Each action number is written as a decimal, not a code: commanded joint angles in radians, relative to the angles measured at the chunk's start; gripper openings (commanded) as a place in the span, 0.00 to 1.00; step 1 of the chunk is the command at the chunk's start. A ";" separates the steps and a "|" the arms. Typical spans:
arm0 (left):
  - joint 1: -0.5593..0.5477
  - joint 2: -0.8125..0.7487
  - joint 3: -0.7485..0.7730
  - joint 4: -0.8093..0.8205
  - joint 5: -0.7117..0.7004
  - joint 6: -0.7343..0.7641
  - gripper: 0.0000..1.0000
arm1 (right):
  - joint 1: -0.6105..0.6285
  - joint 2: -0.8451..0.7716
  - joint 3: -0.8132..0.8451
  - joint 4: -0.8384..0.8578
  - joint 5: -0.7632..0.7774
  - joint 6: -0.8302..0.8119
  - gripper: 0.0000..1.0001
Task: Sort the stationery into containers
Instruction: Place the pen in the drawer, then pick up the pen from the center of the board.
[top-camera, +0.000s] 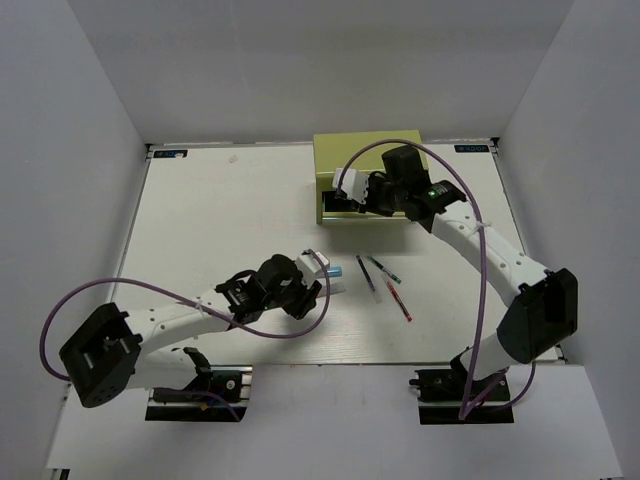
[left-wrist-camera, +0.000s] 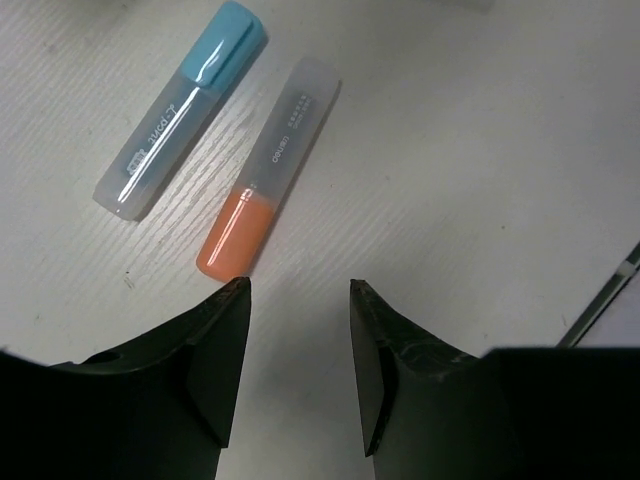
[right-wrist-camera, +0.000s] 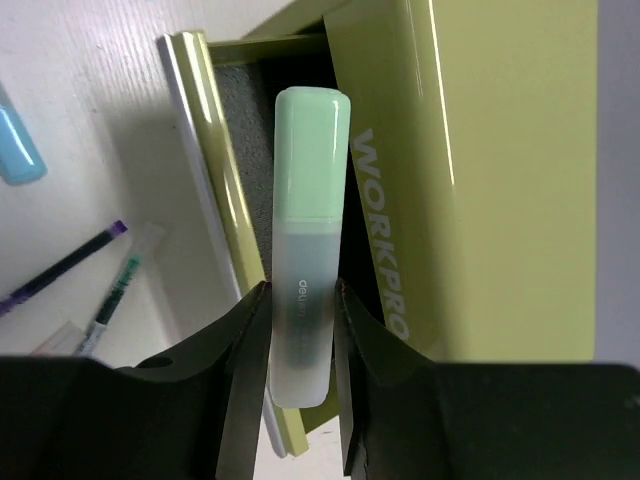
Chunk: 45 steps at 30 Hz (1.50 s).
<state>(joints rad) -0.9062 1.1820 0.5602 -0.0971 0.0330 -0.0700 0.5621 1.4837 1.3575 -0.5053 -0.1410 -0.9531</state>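
Note:
My right gripper (right-wrist-camera: 300, 295) is shut on the mint green marker (right-wrist-camera: 308, 230), which points lengthwise over the open drawer (right-wrist-camera: 235, 130) of the olive-green chest (right-wrist-camera: 480, 150). In the top view that gripper (top-camera: 352, 197) sits at the front of the chest (top-camera: 370, 152). My left gripper (left-wrist-camera: 298, 290) is open and empty above the table, just short of the orange marker (left-wrist-camera: 270, 170). The light blue marker (left-wrist-camera: 185, 110) lies beside the orange one. The dark purple pen (top-camera: 367, 278), the green-tipped pen (top-camera: 383, 270) and the red pen (top-camera: 398, 300) lie in front of the chest.
The white table (top-camera: 220, 210) is walled in on three sides. The right arm's purple cable (top-camera: 480, 250) loops over the chest and along the arm. The left arm's cable (top-camera: 300, 325) droops near the markers.

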 joint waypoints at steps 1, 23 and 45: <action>0.003 0.062 0.044 0.036 0.001 0.049 0.55 | -0.017 0.056 0.069 0.025 0.055 -0.024 0.24; 0.012 0.341 0.294 -0.078 -0.036 0.076 0.48 | -0.100 -0.036 0.023 0.036 -0.121 0.103 0.15; 0.012 0.573 0.483 -0.283 -0.028 0.116 0.18 | -0.228 -0.125 -0.060 0.059 -0.192 0.215 0.34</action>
<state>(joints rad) -0.8978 1.7660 1.0298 -0.3260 -0.0162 0.0349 0.3470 1.3964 1.3067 -0.4732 -0.3054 -0.7692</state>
